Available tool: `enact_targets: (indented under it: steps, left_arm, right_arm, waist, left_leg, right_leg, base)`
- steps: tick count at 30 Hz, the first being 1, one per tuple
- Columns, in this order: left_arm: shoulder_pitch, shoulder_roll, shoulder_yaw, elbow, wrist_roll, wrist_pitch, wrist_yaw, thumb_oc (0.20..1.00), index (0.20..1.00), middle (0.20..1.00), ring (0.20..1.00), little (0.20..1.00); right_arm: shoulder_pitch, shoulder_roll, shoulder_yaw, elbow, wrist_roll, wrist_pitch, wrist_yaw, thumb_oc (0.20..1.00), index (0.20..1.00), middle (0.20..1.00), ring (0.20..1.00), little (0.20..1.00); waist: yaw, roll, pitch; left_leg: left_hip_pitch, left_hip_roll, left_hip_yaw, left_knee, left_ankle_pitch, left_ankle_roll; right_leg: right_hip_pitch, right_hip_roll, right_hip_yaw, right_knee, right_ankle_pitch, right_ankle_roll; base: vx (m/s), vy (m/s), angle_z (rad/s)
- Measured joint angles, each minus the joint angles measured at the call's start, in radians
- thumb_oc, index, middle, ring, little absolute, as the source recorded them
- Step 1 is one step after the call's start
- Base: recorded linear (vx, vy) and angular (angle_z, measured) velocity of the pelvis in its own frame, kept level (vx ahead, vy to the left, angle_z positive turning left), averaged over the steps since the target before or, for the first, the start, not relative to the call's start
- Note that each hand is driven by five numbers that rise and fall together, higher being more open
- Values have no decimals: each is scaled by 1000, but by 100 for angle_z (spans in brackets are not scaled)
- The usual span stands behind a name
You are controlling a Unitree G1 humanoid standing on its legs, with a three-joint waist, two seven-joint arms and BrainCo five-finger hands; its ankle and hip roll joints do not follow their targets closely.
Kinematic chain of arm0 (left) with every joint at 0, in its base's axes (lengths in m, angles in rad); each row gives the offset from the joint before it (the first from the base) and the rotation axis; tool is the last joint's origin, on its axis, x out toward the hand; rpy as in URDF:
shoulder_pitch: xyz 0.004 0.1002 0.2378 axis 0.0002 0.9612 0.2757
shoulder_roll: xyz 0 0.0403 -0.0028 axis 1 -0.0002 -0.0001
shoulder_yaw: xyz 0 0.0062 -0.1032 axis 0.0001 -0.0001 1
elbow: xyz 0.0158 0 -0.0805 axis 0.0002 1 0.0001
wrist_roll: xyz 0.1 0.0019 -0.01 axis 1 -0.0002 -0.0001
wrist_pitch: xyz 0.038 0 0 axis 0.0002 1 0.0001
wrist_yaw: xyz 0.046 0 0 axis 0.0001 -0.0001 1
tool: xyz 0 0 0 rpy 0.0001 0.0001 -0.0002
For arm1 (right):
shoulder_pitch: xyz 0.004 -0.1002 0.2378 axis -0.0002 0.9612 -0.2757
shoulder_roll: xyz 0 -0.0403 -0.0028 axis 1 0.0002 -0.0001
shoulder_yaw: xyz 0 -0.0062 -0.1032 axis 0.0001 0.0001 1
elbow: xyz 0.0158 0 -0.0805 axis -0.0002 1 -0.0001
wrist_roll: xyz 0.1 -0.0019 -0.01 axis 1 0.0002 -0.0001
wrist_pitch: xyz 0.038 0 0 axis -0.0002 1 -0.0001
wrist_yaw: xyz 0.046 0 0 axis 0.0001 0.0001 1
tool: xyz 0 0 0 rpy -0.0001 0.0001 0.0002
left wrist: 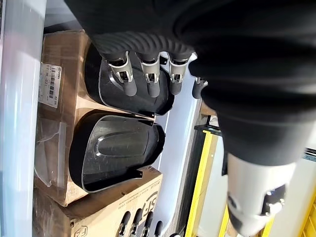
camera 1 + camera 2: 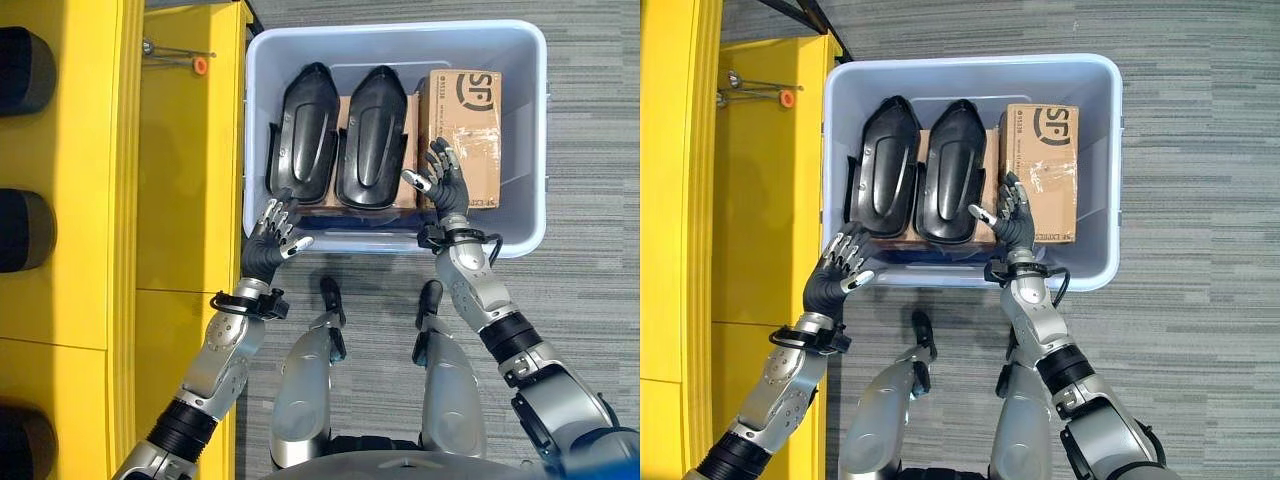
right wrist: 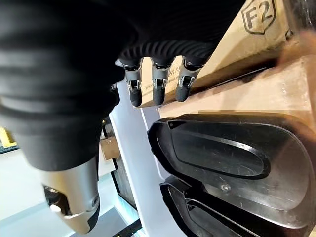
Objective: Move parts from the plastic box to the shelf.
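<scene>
Glossy black moulded parts (image 2: 338, 135) in plastic box (image 2: 530, 130); both hands (image 2: 272, 238) (image 2: 444, 185) spread, empty.

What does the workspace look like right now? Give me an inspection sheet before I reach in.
Surface: grey carpet floor; the plastic box stands on it.
Job's things: two black parts lie side by side in the box on a cardboard carton, with another carton beside them on the robot's right. The yellow shelf stands at the robot's left.
Clutter: a tool with an orange tip lies on the shelf.
Hands: left hand open at the box's near rim, fingers straight, holding nothing; right hand open over the carton's near end, holding nothing.
Cables: a black cable loops out from the right wrist.
Surroundings: dark rounded items along the shelf's far left edge.
</scene>
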Motion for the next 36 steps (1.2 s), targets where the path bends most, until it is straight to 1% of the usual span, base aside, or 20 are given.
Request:
enact_targets:
  steps: [5, 12, 15, 19, 28, 32, 36]
  left_arm:
    - [-1, 0, -12, 1, 0, -1, 17, 1000, 1000, 1000, 1000, 1000]
    - [0, 0, -14, 3, 0, -5, 26, 1000, 1000, 1000, 1000, 1000]
    - [-1, 0, -14, 3, 0, -21, 36, 1000, 1000, 1000, 1000, 1000]
    - [-1, 1, -22, 6, 0, -21, 37, 1000, 1000, 1000, 1000, 1000]
    - [-4, 2, -39, 6, 0, -22, 38, 1000, 1000, 1000, 1000, 1000]
    - [-6, 2, -44, 7, 0, -22, 39, 1000, 1000, 1000, 1000, 1000]
    - [-8, 2, -50, 7, 0, -22, 44, 1000, 1000, 1000, 1000, 1000]
  right_arm:
    - [-32, 24, -1, 115, 1, 3, -9, 1000, 1000, 1000, 1000, 1000]
    - [-51, 25, -1, 162, 1, 3, -26, 1000, 1000, 1000, 1000, 1000]
    - [-86, 24, -5, 214, 1, 3, -32, 1000, 1000, 1000, 1000, 1000]
    - [-118, 23, -7, 240, 2, 3, -34, 1000, 1000, 1000, 1000, 1000]
    - [-163, 24, -6, 319, 2, 1, -40, 1000, 1000, 1000, 1000, 1000]
    - [-208, 24, -6, 356, 2, 1, -41, 1000, 1000, 1000, 1000, 1000]
    - [-211, 24, -5, 367, 2, 2, -54, 1000, 1000, 1000, 1000, 1000]
  waist:
    - [3, -1, 2]
    - [3, 0, 3]
    - [3, 0, 3]
    - [5, 8, 10]
    - [21, 9, 10]
    - [22, 10, 11]
    - [26, 11, 11]
  left_leg:
    - [-22, 0, -10, 0, 8, 0]
    - [-27, 0, -9, 0, 8, 0]
    - [-43, 0, -9, 0, 10, -1]
    - [-57, 0, -12, 0, 13, 0]
    - [-62, 0, -8, 0, 15, 0]
    - [-94, 0, -9, 0, 24, 1]
    - [-98, 0, -9, -2, 24, 1]
  right_leg:
    - [-15, 0, -2, 0, 0, -1]
    - [-22, 1, -1, 0, 0, -1]
    - [-40, 1, 0, 2, 0, -1]
    - [-52, 0, -1, 7, 0, -1]
    - [-68, 0, 6, 13, 0, -2]
    - [-102, 0, 6, 20, 2, -4]
    - [-107, 0, 6, 21, 2, -4]
  base:
    - [0, 0, 5]
    - [0, 0, 0]
    - [0, 0, 0]
    - [0, 2, 2]
    - [2, 1, -2]
    - [0, 0, 0]
    - [0, 0, 0]
